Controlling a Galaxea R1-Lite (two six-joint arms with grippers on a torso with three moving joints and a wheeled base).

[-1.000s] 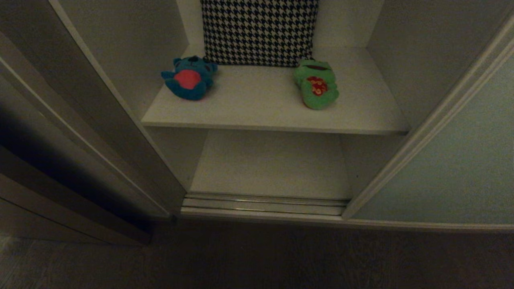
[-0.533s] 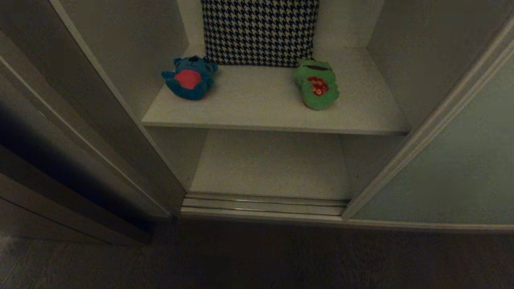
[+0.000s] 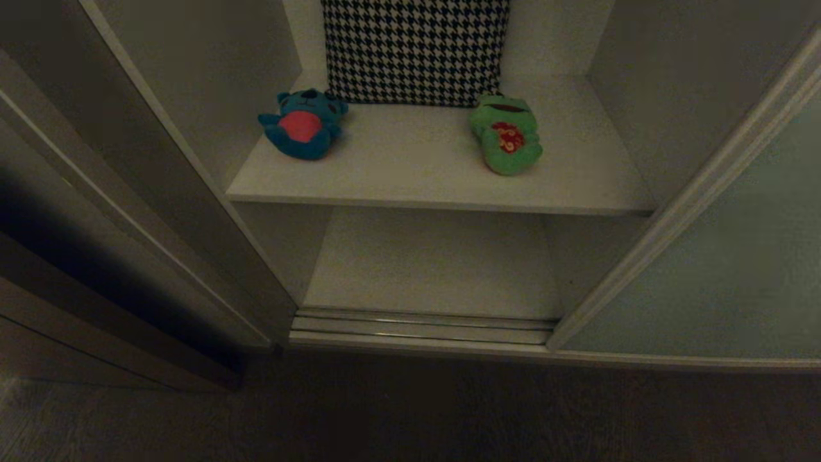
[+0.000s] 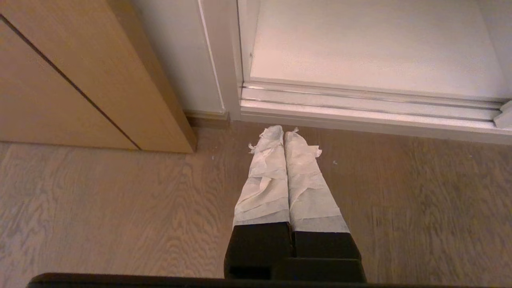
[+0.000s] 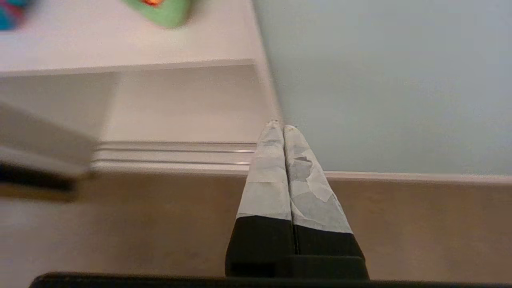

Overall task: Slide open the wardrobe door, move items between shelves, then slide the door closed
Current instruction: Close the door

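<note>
The pale grey-green sliding wardrobe door (image 3: 737,269) stands slid to the right, leaving the wardrobe open. On the upper white shelf (image 3: 423,176) lie the teal-blue bear (image 3: 303,126) at the left and the green frog (image 3: 507,136) at the right. The lower shelf (image 3: 430,263) is bare. Neither arm shows in the head view. My right gripper (image 5: 281,126) is shut and empty, raised above the floor and pointing at the door's left edge (image 5: 269,86), with the frog (image 5: 162,10) far ahead of it. My left gripper (image 4: 283,131) is shut and empty, low over the floor before the door track (image 4: 360,108).
A black-and-white houndstooth cushion (image 3: 414,48) leans against the back wall behind the toys. A brown wooden side panel (image 4: 80,76) stands to the left of the wardrobe. Metal door tracks (image 3: 420,327) run along the wardrobe's bottom edge, with wooden floor (image 3: 410,410) in front.
The head view shows no difference: the toys, shelves and door stay as they were, and no arm has entered it.
</note>
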